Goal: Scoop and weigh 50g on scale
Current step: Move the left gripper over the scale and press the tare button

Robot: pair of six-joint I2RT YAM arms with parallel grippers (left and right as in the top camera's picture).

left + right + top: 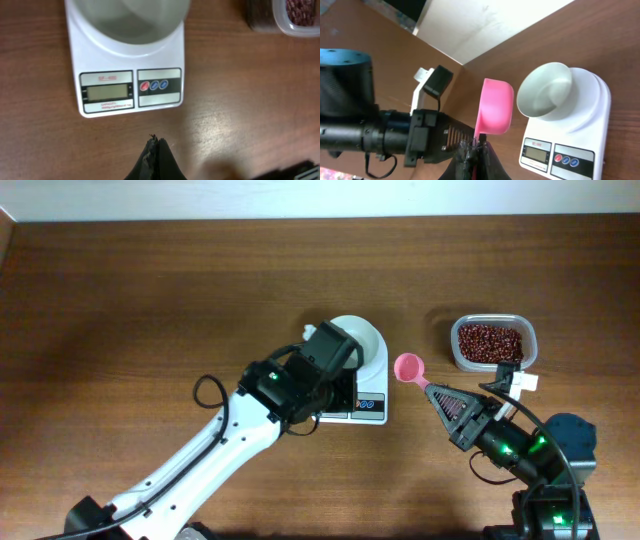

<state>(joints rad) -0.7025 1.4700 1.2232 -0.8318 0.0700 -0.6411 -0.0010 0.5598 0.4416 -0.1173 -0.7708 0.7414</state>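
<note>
Overhead, the left arm (235, 430) hides the display of the scale (370, 402); label print there blurs unreadably. Empty left hand (154, 142) pinched closed; right hand (477, 145) clamps the pink spoon (496, 106).

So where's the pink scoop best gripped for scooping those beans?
The pink scoop is best taken by its handle end, from the side opposite the cup, as the right gripper has it: the narrow handle suits a pinch and leaves the round cup free.

The right gripper (436, 393) holds the pink spoon (408, 367) by its handle, the scoop just ahead of the jaws. The scale (368, 408) sits left of them and the beans (490, 340) to their right.
</note>
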